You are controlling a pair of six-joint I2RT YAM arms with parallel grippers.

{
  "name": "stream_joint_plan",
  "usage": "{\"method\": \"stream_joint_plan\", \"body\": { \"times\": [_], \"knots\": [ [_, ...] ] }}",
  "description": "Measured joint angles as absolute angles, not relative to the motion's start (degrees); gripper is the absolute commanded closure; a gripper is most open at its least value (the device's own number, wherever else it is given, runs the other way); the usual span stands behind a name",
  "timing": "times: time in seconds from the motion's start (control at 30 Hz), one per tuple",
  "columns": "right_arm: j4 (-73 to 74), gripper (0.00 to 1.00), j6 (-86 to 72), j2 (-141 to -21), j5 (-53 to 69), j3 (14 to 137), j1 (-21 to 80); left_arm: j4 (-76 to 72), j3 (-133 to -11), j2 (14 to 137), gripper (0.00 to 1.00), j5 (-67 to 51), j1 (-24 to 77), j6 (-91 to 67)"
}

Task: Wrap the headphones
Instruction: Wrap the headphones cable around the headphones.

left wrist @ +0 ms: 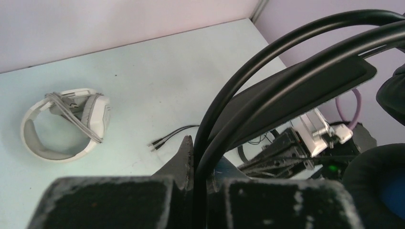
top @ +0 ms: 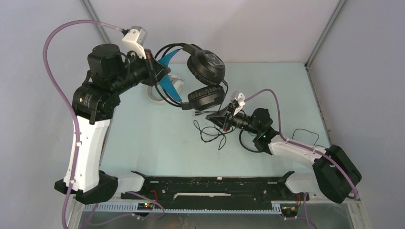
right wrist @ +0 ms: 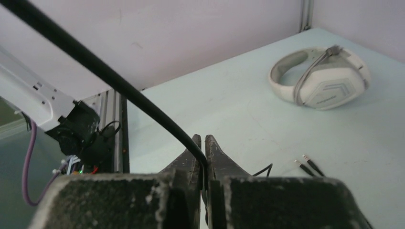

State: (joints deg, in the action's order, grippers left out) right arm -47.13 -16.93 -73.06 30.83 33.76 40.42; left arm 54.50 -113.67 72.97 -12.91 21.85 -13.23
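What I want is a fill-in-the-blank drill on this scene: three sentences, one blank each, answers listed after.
1. The left tool grips the black headphones by their ___.
2. The right tool pinches a cable whose colour is ___.
3. The white headphones lie on the table with a ___ cord wound around them.
Missing words: headband; black; grey.

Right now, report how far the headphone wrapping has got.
Done: the white-grey headphones lie on the table with their grey cable wound around them. In hand: the left gripper is shut on the headband of the large black blue-lined headphones, held aloft; the right gripper is shut on a black cable. Left: loose cable coils lie on the table.
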Motion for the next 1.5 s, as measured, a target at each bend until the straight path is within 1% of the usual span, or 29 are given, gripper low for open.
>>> {"method": "stream_joint_plan", "body": {
  "times": [0.1,0.27,0.47,0.67,0.97,1.23,1.43,1.5],
  "knots": [
    [-51.7,1.00,-18.3,-74.3,31.9,33.8,38.0,54.5,-113.6,73.0,1.00,-16.7,21.3,-12.4],
    [-56.5,1.00,-19.3,-75.4,33.6,34.4,34.9,53.5,-112.1,73.1,1.00,-26.2,21.2,-10.2],
    [-57.6,1.00,-19.6,-76.5,34.8,37.0,34.4,48.7,-105.0,74.0,1.00,-36.2,21.3,-11.0],
    [-57.5,1.00,-19.8,-78.1,34.7,38.5,34.4,44.7,-98.2,74.9,1.00,-40.7,22.2,-13.6],
    [-57.7,1.00,-20.0,-79.6,34.7,41.3,34.7,44.7,-97.3,76.9,1.00,-41.8,28.3,-13.0],
    [-56.5,1.00,-19.8,-79.2,35.0,41.9,32.3,53.0,-97.3,79.5,1.00,-40.2,31.9,-6.1],
    [-47.8,1.00,-16.3,-75.0,36.6,42.3,27.7,57.4,-97.3,80.0,1.00,-32.9,33.8,-0.6],
    [-41.5,1.00,-13.1,-72.9,36.9,43.7,27.0,58.2,-97.3,79.9,1.00,-28.8,34.9,1.7]
  ]
}}
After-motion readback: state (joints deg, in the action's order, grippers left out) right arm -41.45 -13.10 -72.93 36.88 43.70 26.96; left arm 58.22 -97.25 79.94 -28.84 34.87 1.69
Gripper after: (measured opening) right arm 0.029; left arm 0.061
